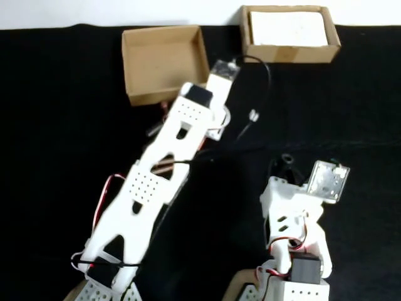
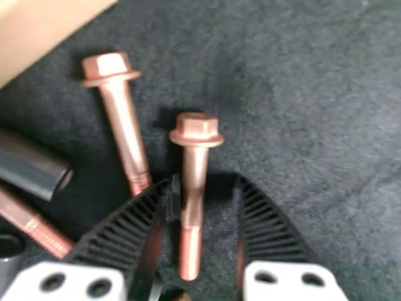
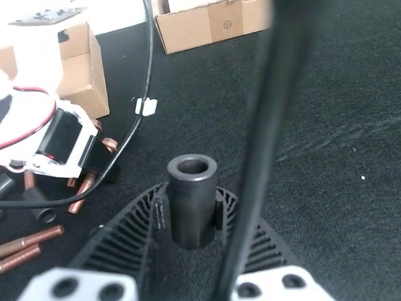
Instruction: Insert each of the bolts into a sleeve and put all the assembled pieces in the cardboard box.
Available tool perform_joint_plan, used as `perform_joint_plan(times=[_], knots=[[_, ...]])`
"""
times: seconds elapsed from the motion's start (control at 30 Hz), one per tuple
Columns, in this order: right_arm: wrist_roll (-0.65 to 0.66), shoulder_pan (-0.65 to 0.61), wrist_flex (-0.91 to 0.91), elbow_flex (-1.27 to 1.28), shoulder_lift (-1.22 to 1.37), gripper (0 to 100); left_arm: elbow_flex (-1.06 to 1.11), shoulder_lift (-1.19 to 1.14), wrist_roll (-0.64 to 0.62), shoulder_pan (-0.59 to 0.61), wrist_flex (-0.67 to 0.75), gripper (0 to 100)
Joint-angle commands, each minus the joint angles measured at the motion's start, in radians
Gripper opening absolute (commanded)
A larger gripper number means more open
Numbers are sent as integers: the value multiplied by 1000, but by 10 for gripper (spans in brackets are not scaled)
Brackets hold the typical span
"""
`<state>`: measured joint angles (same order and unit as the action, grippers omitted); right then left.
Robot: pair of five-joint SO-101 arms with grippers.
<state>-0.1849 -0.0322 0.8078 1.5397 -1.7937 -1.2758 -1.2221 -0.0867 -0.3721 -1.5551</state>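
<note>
Several copper bolts lie on the black cloth. One bolt [image 2: 193, 188] lies between the fingers of my left gripper [image 2: 203, 185], which is open and straddles its shaft. A second bolt [image 2: 117, 119] lies beside it, with a dark sleeve [image 2: 31, 166] farther over. My left arm [image 1: 182, 125] stretches toward the empty cardboard box [image 1: 166, 94]. My right gripper [image 3: 191, 204] is shut on a black sleeve [image 3: 192, 188], held upright with its bore facing up. From above, that sleeve [image 1: 287, 163] sits at the centre right.
A second cardboard box [image 1: 291, 52] with white contents stands at the back right. More bolts [image 3: 28, 241] and a sleeve [image 3: 41, 212] lie beside the left arm [image 3: 56, 138]. A black cable [image 3: 263, 138] crosses close to the right wrist camera.
</note>
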Motion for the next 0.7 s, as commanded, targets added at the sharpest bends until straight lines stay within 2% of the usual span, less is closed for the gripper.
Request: perform_joint_plan(times=[0.0,0.13,0.23,0.33,0.4,0.47,0.6,0.67], knots=[[-6,8,2,-4,-15,7,-1,13,6,10,0,91],[-6,8,2,-10,-15,7,-7,19,5,2,2,4],[-5,8,2,-18,-16,7,-28,31,5,-25,-6,8],[-5,8,4,-73,-16,7,-142,101,6,-67,-117,8],[-5,8,7,-128,-16,7,-266,170,8,-97,-201,8],[-5,2,36,-183,-16,7,-387,255,9,-110,-219,8],[-5,2,151,-286,-16,7,-351,529,89,-160,-219,8],[-5,-10,202,-325,-16,7,-318,673,87,-180,-219,8]])
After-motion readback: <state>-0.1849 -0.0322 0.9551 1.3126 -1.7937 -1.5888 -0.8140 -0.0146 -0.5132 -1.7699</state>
